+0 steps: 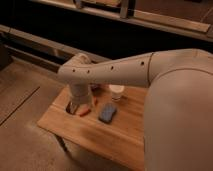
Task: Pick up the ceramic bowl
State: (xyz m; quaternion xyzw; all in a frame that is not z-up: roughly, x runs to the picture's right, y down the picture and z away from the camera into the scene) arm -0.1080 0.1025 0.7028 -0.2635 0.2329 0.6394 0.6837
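Note:
My arm reaches in from the right, and its wrist points down over the left end of the wooden table [95,134]. The gripper [75,107] is well above the tabletop near the left edge. A dark maroon patch that looks like part of the ceramic bowl [95,88] shows just right of the wrist. The wrist hides most of it. I cannot tell whether the gripper touches it.
A small white cup [116,92] stands at the table's back edge. A flat blue-grey block [107,113] lies mid-table. A small orange object [85,112] lies beside the gripper. Dark ledges and a rail run behind the table, and tiled floor lies to the left.

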